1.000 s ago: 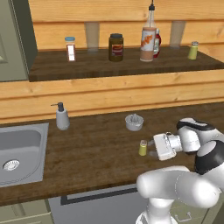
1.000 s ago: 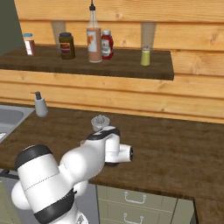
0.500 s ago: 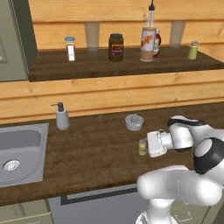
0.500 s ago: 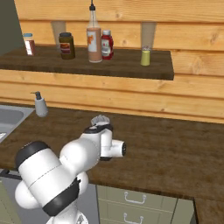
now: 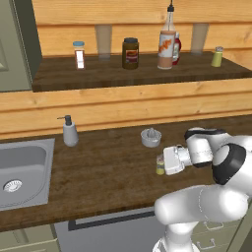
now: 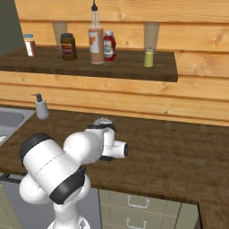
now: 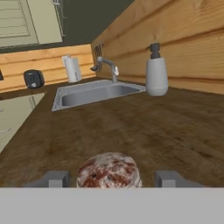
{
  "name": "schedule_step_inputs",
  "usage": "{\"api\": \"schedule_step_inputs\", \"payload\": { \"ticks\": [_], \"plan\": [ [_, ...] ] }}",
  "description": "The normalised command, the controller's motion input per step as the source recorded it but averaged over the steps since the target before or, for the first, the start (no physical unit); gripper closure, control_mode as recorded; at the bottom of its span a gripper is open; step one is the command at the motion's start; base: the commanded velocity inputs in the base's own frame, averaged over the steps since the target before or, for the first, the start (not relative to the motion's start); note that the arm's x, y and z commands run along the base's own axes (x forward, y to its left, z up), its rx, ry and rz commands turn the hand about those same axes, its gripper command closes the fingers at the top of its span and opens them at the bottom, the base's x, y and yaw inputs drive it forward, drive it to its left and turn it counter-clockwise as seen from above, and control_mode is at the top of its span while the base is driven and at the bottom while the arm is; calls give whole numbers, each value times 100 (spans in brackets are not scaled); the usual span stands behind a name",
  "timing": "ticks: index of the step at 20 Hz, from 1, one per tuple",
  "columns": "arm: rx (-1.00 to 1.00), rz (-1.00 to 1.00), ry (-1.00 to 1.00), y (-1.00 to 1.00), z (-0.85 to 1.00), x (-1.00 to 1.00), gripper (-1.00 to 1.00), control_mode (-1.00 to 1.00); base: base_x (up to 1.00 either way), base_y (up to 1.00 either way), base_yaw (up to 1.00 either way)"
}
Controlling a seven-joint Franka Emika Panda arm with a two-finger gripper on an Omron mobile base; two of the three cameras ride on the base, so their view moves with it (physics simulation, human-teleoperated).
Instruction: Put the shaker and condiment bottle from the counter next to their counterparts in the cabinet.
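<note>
A small yellow-green shaker (image 5: 159, 167) stands on the dark wood counter (image 5: 108, 172). My gripper (image 5: 162, 164) reaches it sideways from the right. In the hand view its speckled cap (image 7: 109, 168) sits between my gripper's (image 7: 109, 179) two fingertips (image 7: 52, 178), with a narrow gap on each side; the jaws are open. The condiment bottle (image 5: 167, 42) of orange sauce stands on the cabinet shelf (image 5: 123, 74), right in front of a squat red bottle (image 6: 109, 44). A second shaker (image 5: 217, 56) stands at the shelf's right end.
A soap dispenser (image 5: 70, 132) and a steel sink (image 5: 22, 170) lie to the left on the counter. A small grey bowl (image 5: 151, 138) sits just behind the shaker. A dark brown jar (image 5: 130, 52) and a white red-striped jar (image 5: 79, 54) stand on the shelf.
My gripper has slid left along the counter up to the shaker, and its jaws have narrowed around the cap.
</note>
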Motion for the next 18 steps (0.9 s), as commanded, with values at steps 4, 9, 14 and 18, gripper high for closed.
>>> {"api": "schedule_step_inputs", "payload": {
  "ticks": [4,9,14,18],
  "plan": [
    [7,0,3,-14,-17,1,100,-100,0,0,0],
    [0,0,-12,-8,66,-24,100,-100,0,0,0],
    [0,-3,-6,-12,100,-48,100,-100,0,0,0],
    [0,-15,0,-17,83,-56,100,-100,0,0,0]
  ]
}}
